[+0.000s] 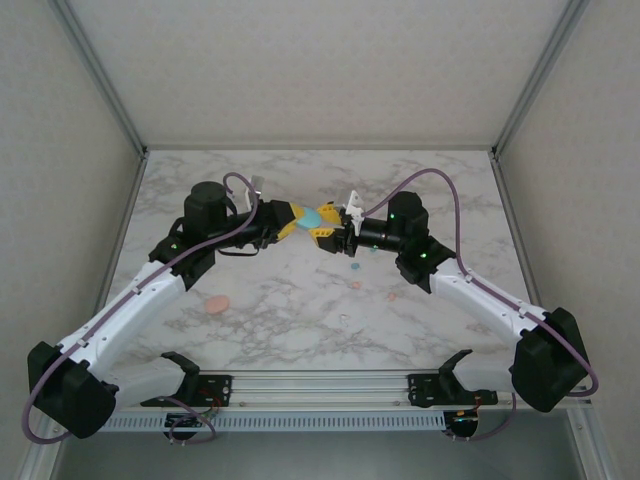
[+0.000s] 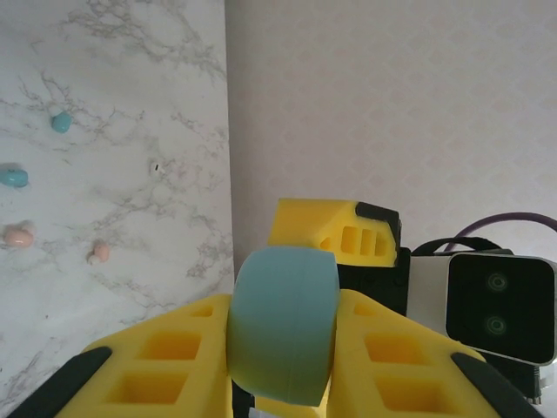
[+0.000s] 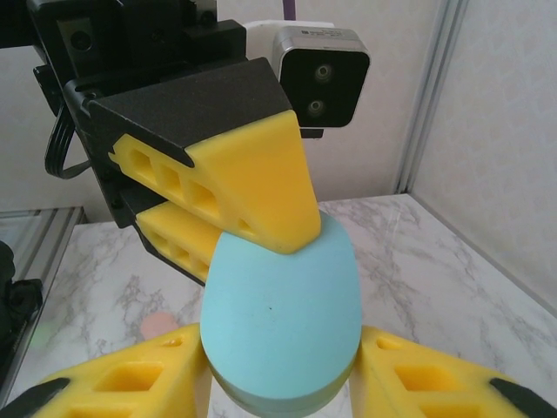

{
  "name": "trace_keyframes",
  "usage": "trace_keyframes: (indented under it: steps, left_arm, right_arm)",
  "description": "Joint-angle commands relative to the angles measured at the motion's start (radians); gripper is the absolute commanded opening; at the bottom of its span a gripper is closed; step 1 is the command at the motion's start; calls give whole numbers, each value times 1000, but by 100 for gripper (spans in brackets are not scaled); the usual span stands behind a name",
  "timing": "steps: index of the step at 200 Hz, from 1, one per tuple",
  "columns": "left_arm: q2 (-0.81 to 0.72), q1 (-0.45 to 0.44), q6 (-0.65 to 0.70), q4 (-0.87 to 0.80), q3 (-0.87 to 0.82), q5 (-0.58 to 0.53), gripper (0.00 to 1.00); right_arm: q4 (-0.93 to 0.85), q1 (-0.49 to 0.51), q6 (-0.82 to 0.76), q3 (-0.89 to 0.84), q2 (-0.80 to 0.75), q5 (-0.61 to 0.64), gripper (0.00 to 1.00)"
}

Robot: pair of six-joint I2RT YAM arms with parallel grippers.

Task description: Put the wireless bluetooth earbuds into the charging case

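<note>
Left gripper [image 1: 300,216] is clamping the teal case [image 3: 283,313] in midair; right gripper [image 1: 326,228] is flanking it narrowly, grip impossible to tell.

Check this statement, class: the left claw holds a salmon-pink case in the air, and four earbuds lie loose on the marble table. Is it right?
One slip: the case in the left claw is teal, not salmon-pink, as the right wrist view shows. The four earbuds do lie loose on the marble table.
</note>
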Motion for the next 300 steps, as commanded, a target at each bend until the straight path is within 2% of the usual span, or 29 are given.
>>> trace_keyframes:
  steps: [1, 13, 32, 47, 58, 71, 78, 98, 126, 147, 166, 185, 201, 228, 264, 300]
  left_arm:
    - [-13, -11, 5, 24, 12, 19, 17]
    - [-16, -11, 11, 16, 10, 14, 19]
    - [-17, -11, 24, 12, 10, 13, 28]
    - [-19, -11, 43, -14, 18, -1, 48]
    - [-19, -11, 71, -42, 29, -14, 55]
    - [-24, -11, 119, -95, 48, -32, 73]
    - [-27, -11, 158, -147, 71, -58, 77]
    - [-50, -10, 319, -258, 118, -144, 80]
    - [-140, -11, 649, -225, 78, -208, 83]
    - [-235, -11, 945, -100, -37, -176, 85]
    - [-299, -11, 1152, 57, -160, -87, 83]
    - [-281, -11, 1270, 25, -160, -57, 77]
    - [-245, -11, 1297, 16, -130, -17, 73]
    - [-220, -10, 1265, 166, -145, 123, 73]
    - [-142, -9, 1272, 154, -89, 305, 72]
    - [-103, -9, 1268, 176, -75, 337, 71]
  right_arm:
    - [37, 4, 16, 35, 13, 14, 38]
    - [25, 4, 18, 38, 11, 0, 36]
    - [-19, 4, 27, 56, 11, -23, 35]
    - [-80, 2, 39, 84, 16, -41, 34]
    - [-113, -1, 46, 97, 18, -61, 34]
    - [-134, -7, 59, 102, 22, -83, 34]
    - [-150, -13, 76, 109, 23, -88, 34]
    - [-246, -48, 152, 162, 47, -152, 35]
    - [-345, -80, 180, 220, 68, -271, 34]
    - [-379, -98, 195, 251, 74, -340, 34]
    - [-409, -104, 196, 281, 76, -398, 34]
    - [-400, -104, 199, 292, 66, -433, 34]
    - [-400, -104, 195, 297, 60, -438, 34]
    - [-402, -104, 190, 299, 59, -435, 35]
    - [-384, -104, 190, 297, 53, -450, 34]
    - [-360, -104, 185, 284, 42, -459, 34]
